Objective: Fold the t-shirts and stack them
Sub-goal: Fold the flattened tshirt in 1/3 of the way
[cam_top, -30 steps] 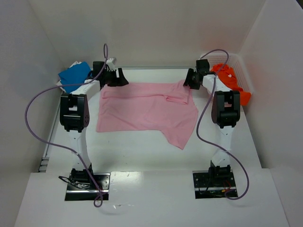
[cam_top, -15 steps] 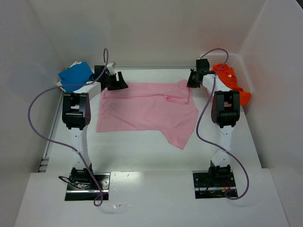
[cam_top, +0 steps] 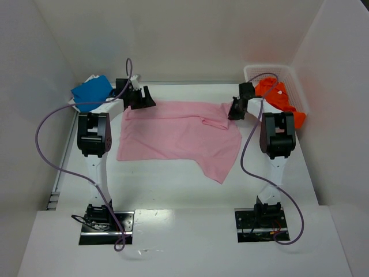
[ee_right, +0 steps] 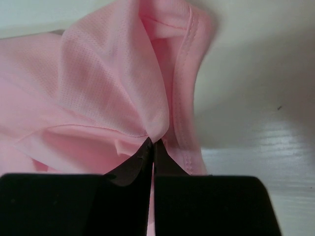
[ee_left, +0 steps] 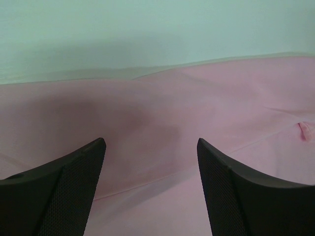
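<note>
White walls [cam_top: 190,34] close in a pale worktop [cam_top: 173,184] on three sides, with the two arm bases bolted at its near edge. A pink t-shirt [cam_top: 173,131] lies spread over the far middle of the worktop, mostly flat. Its near right corner runs down to a point toward the arms, and a sleeve is folded over the body near the far right corner.

The left end effector [cam_top: 140,98] is at the shirt's far left corner. In the left wrist view its two dark fingers [ee_left: 64,196] are spread wide, with pink cloth [ee_left: 162,123] filling the gap between them and the shirt's far edge just beyond. I cannot tell whether the fingertips touch the cloth.

The right end effector [cam_top: 235,108] is at the far right corner of the shirt. The right wrist view shows its fingers [ee_right: 133,169] pressed together, pinching a gathered bunch of the pink cloth [ee_right: 113,88] beside a stitched hem, which rises in folds from the pinch.

A blue t-shirt [cam_top: 91,89] sits bunched at the far left corner of the worktop. An orange t-shirt [cam_top: 277,99] spills from a white basket [cam_top: 288,71] at the far right. Purple cables [cam_top: 40,138] loop from both arms.
</note>
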